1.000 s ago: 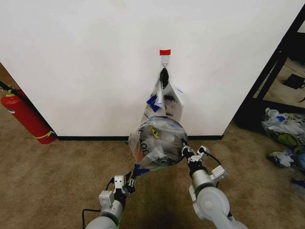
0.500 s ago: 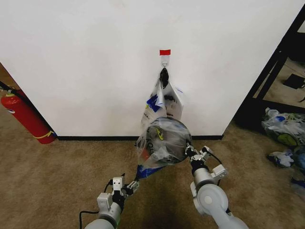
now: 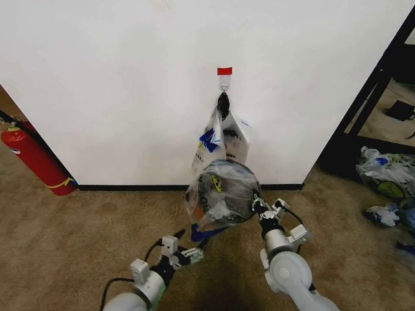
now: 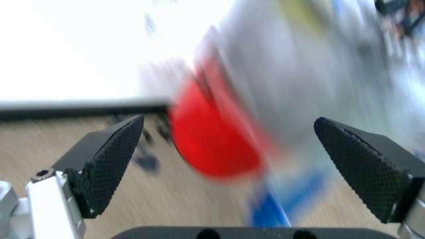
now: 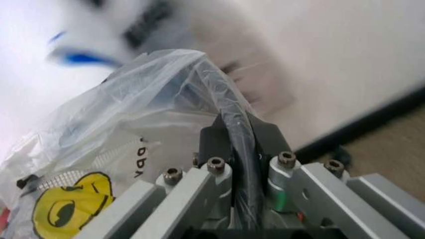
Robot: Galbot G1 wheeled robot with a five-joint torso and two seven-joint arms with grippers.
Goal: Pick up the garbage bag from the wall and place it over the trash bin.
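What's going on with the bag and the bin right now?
The thin see-through printed garbage bag is draped over the small round black mesh trash bin, below the bunch of spare bags on the white wall's hook. The right gripper is shut on the bin's dark rim with bag plastic over it, as its wrist view shows. The left gripper hangs open just below the bag's lower edge, holding nothing.

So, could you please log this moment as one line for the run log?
right gripper: shut on trash bin rim and garbage bag | left gripper: open, by bag's lower edge | bag: draped over bin
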